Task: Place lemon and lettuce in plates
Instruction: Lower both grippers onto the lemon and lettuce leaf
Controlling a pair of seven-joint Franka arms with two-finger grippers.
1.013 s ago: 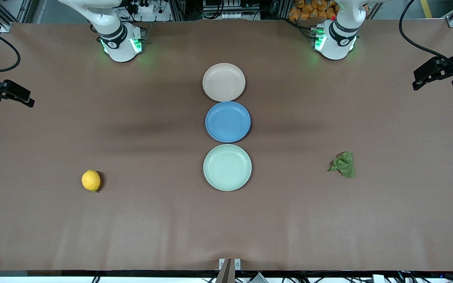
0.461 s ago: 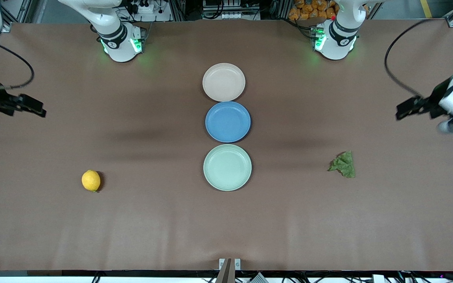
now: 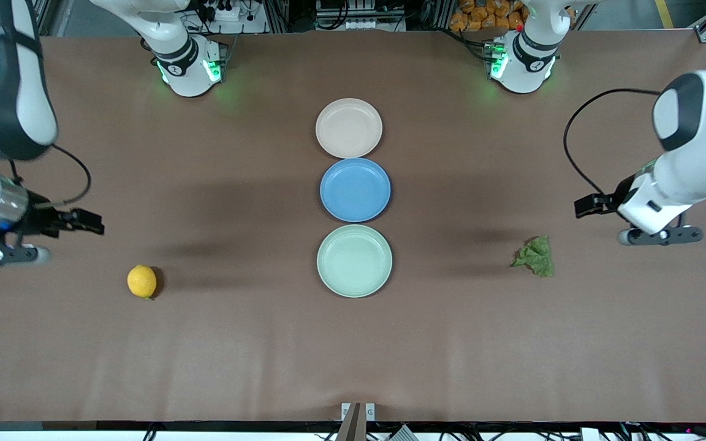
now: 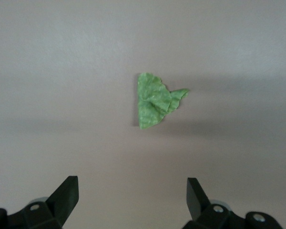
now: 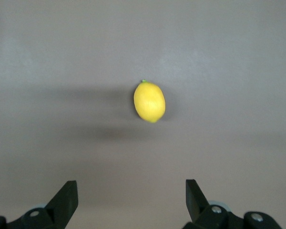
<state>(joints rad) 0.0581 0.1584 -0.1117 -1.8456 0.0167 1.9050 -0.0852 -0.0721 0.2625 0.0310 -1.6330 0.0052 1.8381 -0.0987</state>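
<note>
The lemon [image 3: 141, 281] lies on the brown table toward the right arm's end; it also shows in the right wrist view [image 5: 149, 101]. The lettuce [image 3: 535, 256] lies toward the left arm's end and shows in the left wrist view [image 4: 156, 100]. The beige-pink plate [image 3: 349, 127] and the mint plate [image 3: 354, 260] are empty, in a row at the table's middle. My right gripper [image 3: 3, 254] [image 5: 131, 198] is open and empty, over bare table short of the lemon. My left gripper [image 3: 659, 236] [image 4: 132, 195] is open and empty, over bare table short of the lettuce.
A blue plate [image 3: 355, 189] sits between the two task plates, touching or nearly touching both. The arm bases [image 3: 187, 67] [image 3: 521, 61] stand along the table's edge farthest from the front camera. The brown tabletop [image 3: 236, 343] is otherwise bare.
Both arms have swung in from the table's ends: the right gripper toward the lemon, the left gripper toward the lettuce. The lemon, lettuce and plates have not moved.
</note>
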